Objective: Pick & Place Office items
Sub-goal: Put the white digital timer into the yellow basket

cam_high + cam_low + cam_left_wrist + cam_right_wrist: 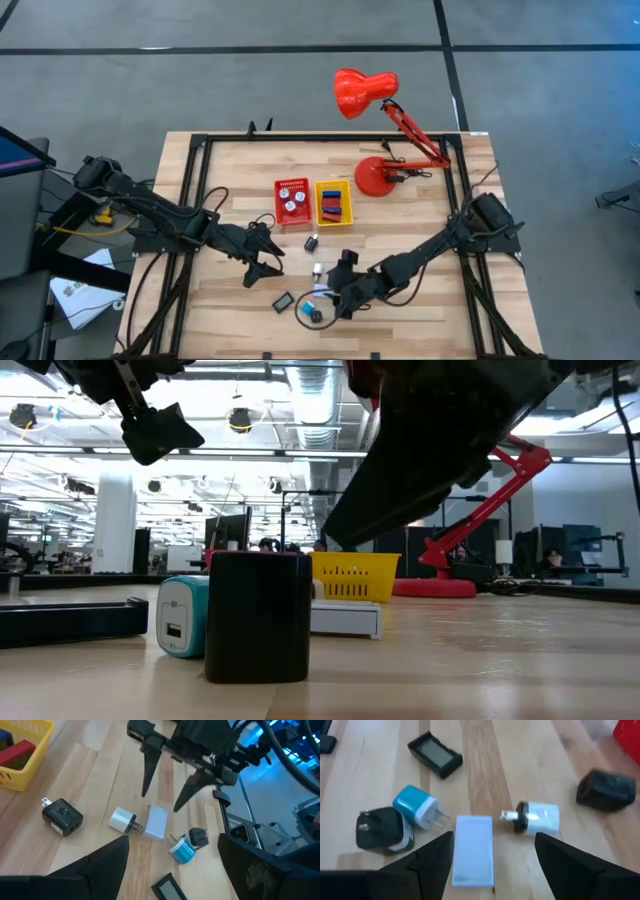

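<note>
Two dark robot arms work over a wooden worktop (420,310) strewn with small office items. The right claw (492,862) hangs with its fingers spread wide, straddling a flat pale-blue rectangular piece (473,849) that lies on the wood, not yet gripped. Just beside that piece lie a white plug adapter (537,817) on one side and a light-blue plug adapter (417,810) on the other, the latter touching a black plug (380,827). A flat black device with a small screen (435,754) lies a little apart from the cluster, and a black charger cube (607,790) rests nearer the bins.

The left claw (268,255) hovers over the worktop just in front of the bins, its fingers spread wide and empty, pointed toward the same cluster, which sits near the front edge of the worktop.

Toward the back, a red square bin (291,201) holding white round pieces stands just beside a yellow square bin (334,202) that holds red and blue pieces. A big red desk lamp (385,130) stands at the rear right, its head reaching out past the worktop's back edge.
</note>
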